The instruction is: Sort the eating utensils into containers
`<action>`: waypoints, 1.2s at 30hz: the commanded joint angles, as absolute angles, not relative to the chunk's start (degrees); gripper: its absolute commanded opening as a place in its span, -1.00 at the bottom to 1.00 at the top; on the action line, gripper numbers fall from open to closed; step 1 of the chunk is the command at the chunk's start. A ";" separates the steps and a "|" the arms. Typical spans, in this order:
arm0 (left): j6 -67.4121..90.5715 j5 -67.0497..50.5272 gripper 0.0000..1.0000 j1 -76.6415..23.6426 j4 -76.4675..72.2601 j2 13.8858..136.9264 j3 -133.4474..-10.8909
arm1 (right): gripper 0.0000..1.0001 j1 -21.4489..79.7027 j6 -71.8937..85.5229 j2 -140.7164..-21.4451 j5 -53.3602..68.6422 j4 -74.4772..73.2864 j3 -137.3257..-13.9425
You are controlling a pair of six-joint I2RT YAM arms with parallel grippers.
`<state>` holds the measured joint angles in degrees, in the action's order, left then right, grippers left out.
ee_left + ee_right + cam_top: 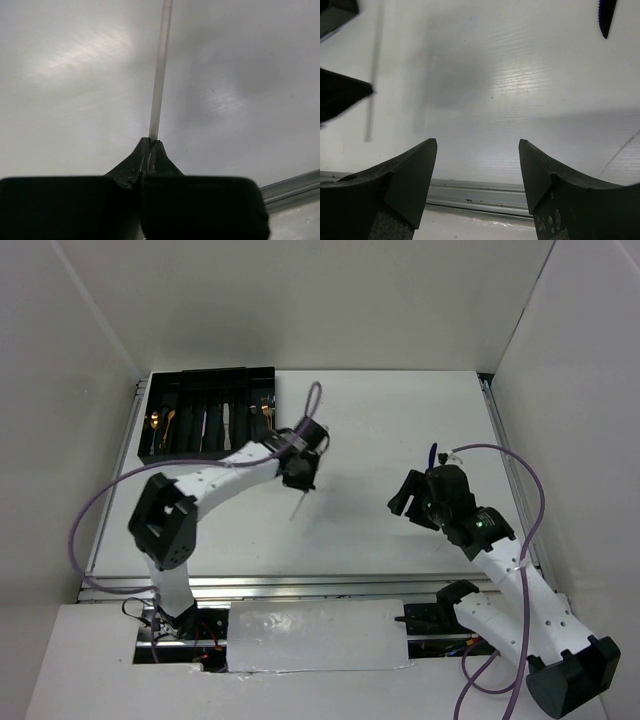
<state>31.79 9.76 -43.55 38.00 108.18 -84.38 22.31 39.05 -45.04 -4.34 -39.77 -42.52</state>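
Note:
My left gripper (302, 483) is shut partway along a thin pale straight stick (299, 506), which is one of the eating utensils. In the left wrist view the stick (159, 75) runs straight out from the pinched fingertips (150, 144) over the white table. The black tray (160, 388) lies at the far left with copper-gold (157, 422) and silver (225, 420) utensils in its slot containers. My right gripper (405, 502) hangs open and empty over the right half of the table (477, 145). A dark serrated knife tip (607, 15) shows at the top right of the right wrist view.
White walls enclose the table (400, 420) on three sides. An aluminium rail (300, 585) runs along the near edge and also shows as a rail (480, 192) below my right fingers. Purple cables loop off both arms.

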 commanded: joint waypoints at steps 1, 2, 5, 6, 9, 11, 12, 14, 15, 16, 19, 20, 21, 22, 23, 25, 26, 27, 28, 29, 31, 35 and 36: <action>19.18 1.76 -1.00 -35.88 41.47 97.58 -88.23 | 0.49 21.71 38.14 -44.56 -5.19 -36.04 -41.75; 17.33 1.76 -1.00 -32.64 44.53 96.78 -89.11 | 0.49 21.62 38.06 -44.91 -5.01 -35.86 -41.66; 11.44 3.16 -1.00 -25.77 46.84 93.52 -91.49 | 0.48 21.53 37.97 -45.35 -4.31 -34.81 -41.57; 10.90 3.43 -1.00 -22.10 46.41 92.12 -91.23 | 0.49 21.53 38.06 -45.53 -3.78 -34.20 -41.49; 8.27 5.79 -1.00 -15.76 44.56 91.67 -91.75 | 0.49 21.53 38.23 -46.75 -2.82 -33.75 -41.83; 4.77 6.06 -1.00 -13.28 45.00 92.89 -94.46 | 0.49 21.53 37.97 -47.46 -2.55 -34.27 -42.27; 3.88 6.33 -1.00 -11.01 45.61 94.90 -95.70 | 0.49 21.62 37.97 -47.63 -2.55 -34.36 -42.71; 3.86 4.67 -1.00 -8.71 48.32 97.89 -102.87 | 0.49 21.71 37.62 -47.72 -2.46 -34.45 -42.89; 4.65 1.53 -1.00 -6.09 49.04 101.22 -105.53 | 0.49 21.53 37.53 -47.81 -2.63 -34.11 -42.80; 4.75 -0.77 -1.00 -4.59 49.83 103.08 -108.60 | 0.49 21.53 37.53 -47.99 -2.72 -34.01 -42.89; 6.85 -0.44 -1.00 -0.18 50.81 108.71 -116.88 | 0.49 21.53 37.96 -48.60 -3.25 -34.98 -43.94; 7.03 -0.35 -1.00 2.35 48.28 110.20 -116.46 | 0.49 21.53 38.32 -48.43 -3.08 -34.81 -43.68; 6.86 -0.35 -1.00 3.07 46.86 110.91 -115.93 | 0.49 21.71 38.49 -48.25 -3.08 -34.72 -43.42; 6.07 -1.31 -1.00 3.69 46.24 111.61 -115.32 | 0.49 21.53 38.93 -48.16 -2.82 -34.46 -43.16; 6.24 -1.06 -1.00 4.13 45.97 113.10 -115.14 | 0.49 21.53 39.20 -48.25 -2.73 -34.02 -42.72; 6.85 -0.27 -1.00 4.22 43.52 113.90 -113.31 | 0.49 21.62 39.37 -49.04 -3.25 -34.19 -42.80; 6.86 -0.35 -1.00 4.57 42.37 114.69 -112.77 | 0.49 21.45 39.64 -49.48 -3.51 -34.62 -42.98; 7.03 2.17 -1.00 4.66 40.71 115.22 -112.42 | 0.49 21.53 39.81 -50.27 -3.78 -34.89 -43.15; 7.47 4.46 -1.00 4.83 39.91 115.75 -112.06 | 0.49 21.53 40.08 -50.62 -4.13 -35.07 -43.24; 7.82 5.87 -1.00 5.18 38.95 116.80 -111.80 | 0.49 21.53 40.08 -51.06 -4.13 -34.89 -43.24; 7.56 9.39 -1.00 5.01 37.45 118.56 -112.67 | 0.49 21.53 40.51 -51.94 -4.13 -34.72 -43.50; 7.03 8.88 -1.00 5.27 37.88 124.88 -117.42 | 0.49 21.53 40.69 -53.52 -4.22 -35.33 -44.65; 6.94 8.62 -1.00 5.19 37.71 125.68 -118.12 | 0.50 21.53 40.69 -53.96 -4.31 -35.42 -44.82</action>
